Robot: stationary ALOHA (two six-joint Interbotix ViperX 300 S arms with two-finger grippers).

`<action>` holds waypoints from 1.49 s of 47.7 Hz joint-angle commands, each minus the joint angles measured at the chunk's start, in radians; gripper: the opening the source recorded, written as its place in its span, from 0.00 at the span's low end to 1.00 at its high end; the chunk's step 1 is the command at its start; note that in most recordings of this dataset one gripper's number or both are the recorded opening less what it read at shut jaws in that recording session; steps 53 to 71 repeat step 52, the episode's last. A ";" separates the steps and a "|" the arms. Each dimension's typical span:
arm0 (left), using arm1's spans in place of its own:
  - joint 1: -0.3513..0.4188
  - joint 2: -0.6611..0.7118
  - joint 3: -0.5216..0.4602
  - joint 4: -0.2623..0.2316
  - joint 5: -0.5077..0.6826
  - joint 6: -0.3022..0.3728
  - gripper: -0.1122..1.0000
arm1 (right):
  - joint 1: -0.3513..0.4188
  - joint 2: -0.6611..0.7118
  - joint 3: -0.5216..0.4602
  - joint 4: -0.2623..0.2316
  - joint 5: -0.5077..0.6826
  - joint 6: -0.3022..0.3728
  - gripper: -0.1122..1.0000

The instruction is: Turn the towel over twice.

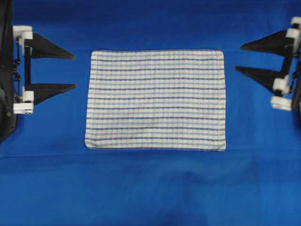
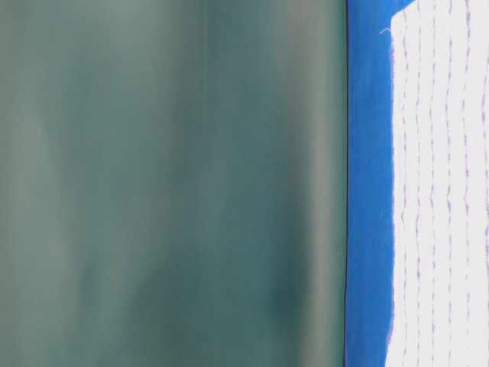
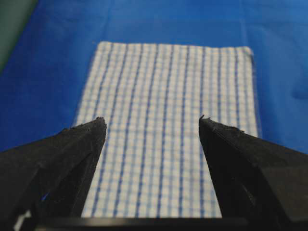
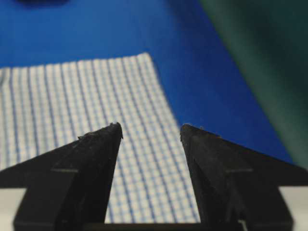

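The towel point(image 1: 155, 100) is laid flat in the middle of the tabletop, on a plain blue tablecloth point(image 1: 150, 188), with its checked side seen from both wrist views. Nothing is placed on the towel, and no object lies between it and either arm.

The left gripper point(image 1: 75, 71) is seen at the left edge of the overhead view, just beside the towel's left border but apart from it; its jaws are spread wide and nothing is pinched. The right gripper point(image 1: 238, 57) is seen at the right edge, likewise a little off the towel's right border, with its jaws spread and empty.

In the left wrist view the towel's near end is cut off behind the two dark fingers point(image 3: 82, 144). In the right wrist view part of the cloth is hidden behind the fingers point(image 4: 101, 154).

In the table-level view a blurred dark green backdrop point(image 2: 168, 183) is seen, and only a strip of tablecloth and part of the towel are caught, overexposed, with the stripes barely made out.
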State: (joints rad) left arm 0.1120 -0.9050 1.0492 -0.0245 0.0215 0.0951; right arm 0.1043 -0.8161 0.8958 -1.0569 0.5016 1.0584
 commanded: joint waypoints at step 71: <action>0.041 -0.453 0.299 -0.005 0.124 -0.037 0.74 | -0.002 -0.423 0.393 0.008 0.049 0.104 0.52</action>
